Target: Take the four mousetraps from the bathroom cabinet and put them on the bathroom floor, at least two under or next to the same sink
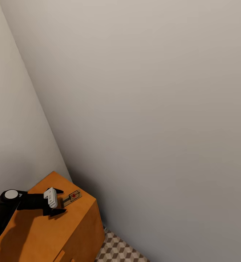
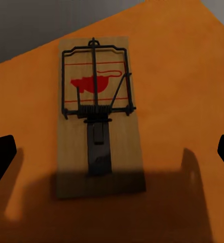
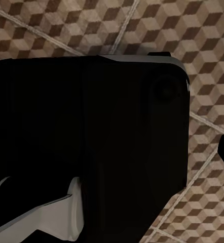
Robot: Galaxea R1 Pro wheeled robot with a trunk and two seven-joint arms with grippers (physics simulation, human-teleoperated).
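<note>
Left gripper (image 1: 58, 201) spread wide, empty, on the cabinet (image 1: 44, 233); mousetrap (image 1: 72, 197) just ahead, lengthwise between its fingers; right gripper's state unclear.

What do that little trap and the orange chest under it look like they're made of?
The mousetrap looks like a pale, matte wooden board with faint grain, carrying dark wire and a dark plate, probably metal, plus a printed red mark. The cabinet beneath it looks like smooth orange-brown wood or veneer with a soft sheen; its grain barely shows, so laminate is possible.
</note>
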